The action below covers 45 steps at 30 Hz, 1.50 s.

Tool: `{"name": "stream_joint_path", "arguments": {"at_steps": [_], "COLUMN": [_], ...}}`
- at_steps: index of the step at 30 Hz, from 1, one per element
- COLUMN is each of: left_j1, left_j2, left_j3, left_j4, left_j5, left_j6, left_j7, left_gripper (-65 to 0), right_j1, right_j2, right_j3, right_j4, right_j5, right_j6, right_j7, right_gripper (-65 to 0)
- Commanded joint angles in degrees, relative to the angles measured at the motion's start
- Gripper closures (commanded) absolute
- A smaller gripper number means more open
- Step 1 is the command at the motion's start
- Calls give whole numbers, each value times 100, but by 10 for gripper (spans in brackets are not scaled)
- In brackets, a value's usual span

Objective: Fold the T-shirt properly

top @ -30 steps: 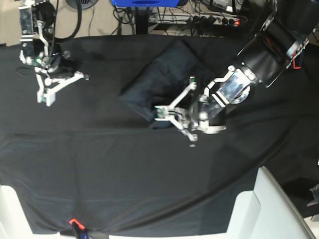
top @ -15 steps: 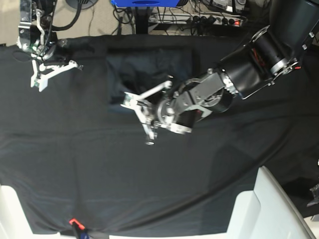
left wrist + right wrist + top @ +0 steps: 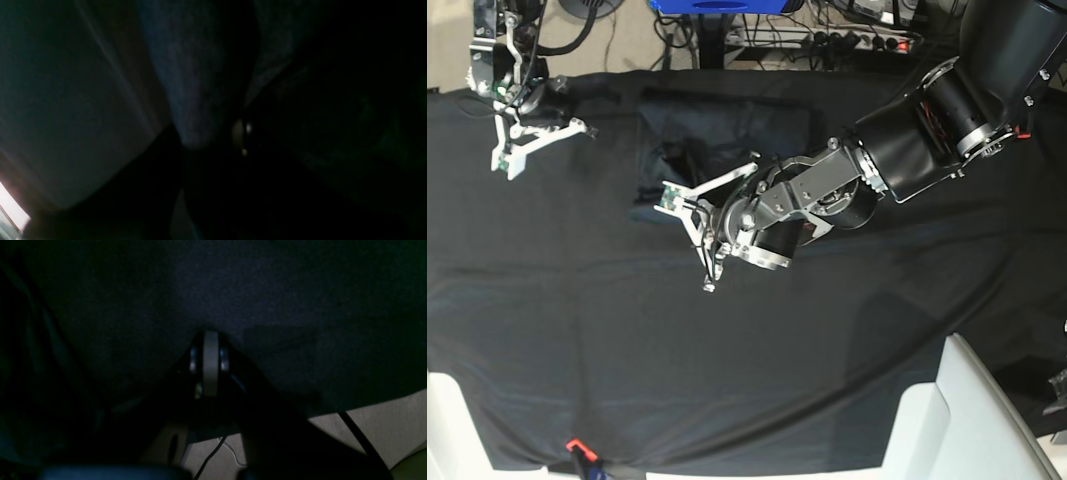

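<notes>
Left gripper [image 3: 689, 238], seen from the base view with jaws nearly closed on cloth, hangs over the near-left corner of the T-shirt [image 3: 727, 135], a folded dark bundle lying on the black counter [image 3: 577, 330] with its long axis running crosswise, while the right gripper [image 3: 539, 148], shut and empty, sits well off the T-shirt's left edge, making the left arm plainly the nearer one. From the left wrist view, a grey-blue fold of the T-shirt [image 3: 186, 83] fills the frame just ahead, its jaws too dark to read; the right wrist view shows only dark cloth and pale floor [image 3: 383, 426] beyond the counter's edge.
</notes>
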Motion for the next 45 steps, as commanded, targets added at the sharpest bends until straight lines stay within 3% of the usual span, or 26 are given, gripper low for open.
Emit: {"name": "stream_joint_path", "arguments": {"at_steps": [1,16,22,27,45], "left_j1": [-134,-178,-204,-354,-635], "left_j2": [19,-7,10,10,28], "left_j3": [-55,-64,-108,-99,-108], "left_j4": [79,70,-203,-291,-291], "left_j5": [-13,40,40,-4,-22], "left_j6": [49,49,49,49,49], "left_j7": [6,15,15,15,15], "left_gripper": [0,0,-263,-375,-385], "right_j1": [-34,-78,-78,-69,-25], "right_j2": [32,32,41,50,50], "right_j3": [5,5,5,5,-22], "right_j4": [51,51,51,51,51], "right_j5": [29,20,20,20,20], "right_j6": [0,0,0,0,0], "right_j7": [-10,-10,-10,-10,-19], "right_gripper": [0,0,0,0,0]}}
